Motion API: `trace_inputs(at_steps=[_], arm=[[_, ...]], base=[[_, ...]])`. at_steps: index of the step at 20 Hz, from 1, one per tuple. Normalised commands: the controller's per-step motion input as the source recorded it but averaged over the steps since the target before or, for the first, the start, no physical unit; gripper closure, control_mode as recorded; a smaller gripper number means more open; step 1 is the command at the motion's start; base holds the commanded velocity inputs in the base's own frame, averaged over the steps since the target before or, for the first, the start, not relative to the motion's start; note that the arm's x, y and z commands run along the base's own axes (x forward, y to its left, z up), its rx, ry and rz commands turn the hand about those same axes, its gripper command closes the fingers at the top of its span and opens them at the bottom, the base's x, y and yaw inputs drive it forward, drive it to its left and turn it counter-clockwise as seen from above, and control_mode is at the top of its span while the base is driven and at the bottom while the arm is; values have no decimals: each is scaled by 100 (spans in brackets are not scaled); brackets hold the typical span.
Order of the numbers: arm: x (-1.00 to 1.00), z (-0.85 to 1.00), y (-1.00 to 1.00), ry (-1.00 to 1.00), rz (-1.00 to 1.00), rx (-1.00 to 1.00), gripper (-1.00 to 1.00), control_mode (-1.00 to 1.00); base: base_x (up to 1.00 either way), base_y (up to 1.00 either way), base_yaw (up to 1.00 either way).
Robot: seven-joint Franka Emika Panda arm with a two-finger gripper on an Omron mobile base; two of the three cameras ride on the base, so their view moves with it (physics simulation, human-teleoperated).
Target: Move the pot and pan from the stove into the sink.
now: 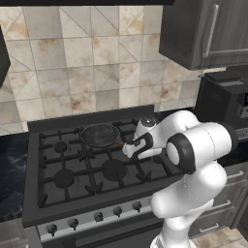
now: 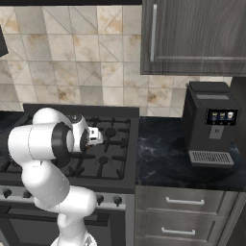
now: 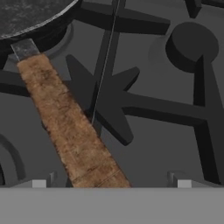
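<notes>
Tiled kitchen wall behind black gas stove (image 1: 92, 169) | small shallow black frying pan (image 1: 100, 134) with long brown handle (image 3: 70, 127) on rear burner | jaws wide open, empty, above handle | sink out of view

Glossy white rounded arm (image 1: 193, 160), bulbous segments, dark grey joint rings, black caps at link ends

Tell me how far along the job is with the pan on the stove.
The pot is already off the stove; the pan sits on a back burner of the stove. In hand: the open end effector hangs over the pan's brown handle, with one finger tip on each side, not closed on it. Left: grasp it and carry it to the sink.
</notes>
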Motion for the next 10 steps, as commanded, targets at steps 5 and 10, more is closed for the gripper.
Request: trace_inputs(at_steps=[5,10], arm=[[0,-1,0,0,0,0,-100,-100],[0,0,0,0,0,0,100,-100]], base=[[0,0,0],[0,0,0]])
